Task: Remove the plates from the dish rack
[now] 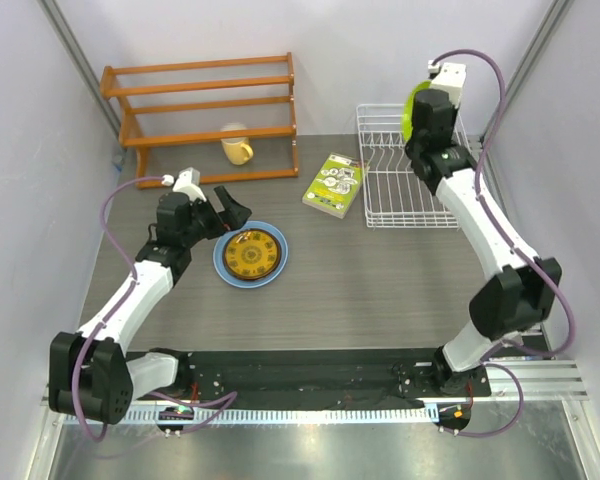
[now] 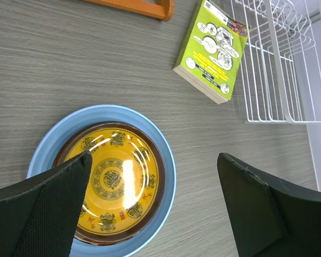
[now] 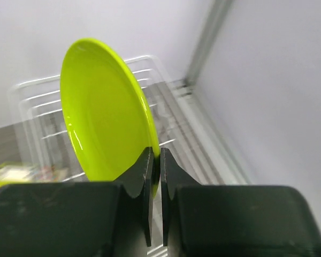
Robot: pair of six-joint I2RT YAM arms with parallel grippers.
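Holding the lime green plate [image 3: 104,112] on edge, raised over the back of the white wire dish rack [image 1: 400,200], we have the right jaws pinched narrow on its lower rim. The amber plate [image 1: 252,252] lies nested in the light blue plate [image 1: 221,258] on the bench [image 1: 380,290], beneath the left jaws, which stand wide and empty. We judge the thin rim grip risky: the plate could swing or slip in transit, and a low path could clip the prongs or the green book [image 1: 334,184].
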